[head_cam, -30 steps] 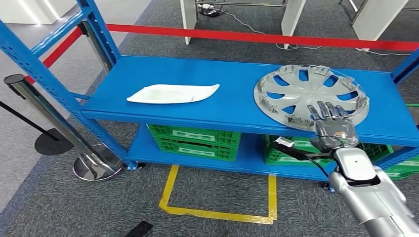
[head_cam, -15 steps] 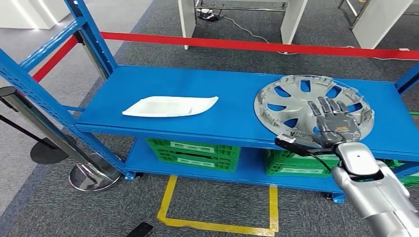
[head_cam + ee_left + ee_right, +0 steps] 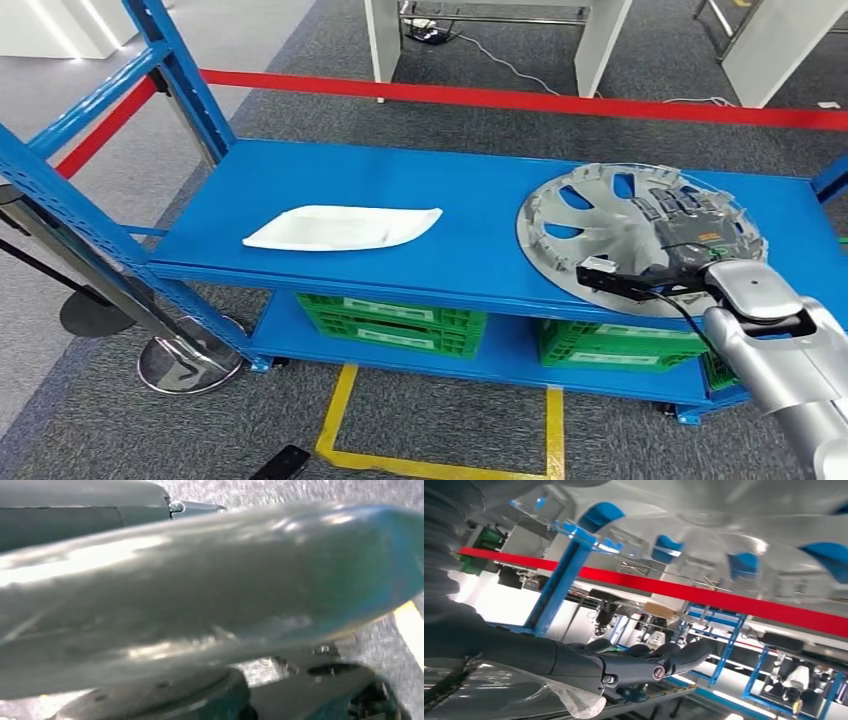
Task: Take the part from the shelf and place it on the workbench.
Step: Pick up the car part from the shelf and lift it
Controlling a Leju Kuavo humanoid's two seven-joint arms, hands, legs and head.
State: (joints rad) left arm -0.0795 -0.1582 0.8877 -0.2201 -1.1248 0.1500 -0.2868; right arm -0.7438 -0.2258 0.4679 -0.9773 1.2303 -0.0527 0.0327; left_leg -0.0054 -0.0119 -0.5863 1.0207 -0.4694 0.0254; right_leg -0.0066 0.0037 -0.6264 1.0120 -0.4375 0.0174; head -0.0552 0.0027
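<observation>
Head view: wheel cover point(image 3: 600, 215) under right robot hand point(image 3: 690, 225)

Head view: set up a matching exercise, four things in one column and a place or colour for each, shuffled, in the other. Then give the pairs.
Things:
1. hubcap
2. white tray
3. green crates
4. red barrier tape

Descriptions:
A. on the lower level of the blue shelf
B. stretched across the floor behind the shelf
C. silver, on the top level, under the right hand
D. flat, on the top level, towards its other end

Pairs: 1-C, 2-D, 3-A, 4-B
</observation>
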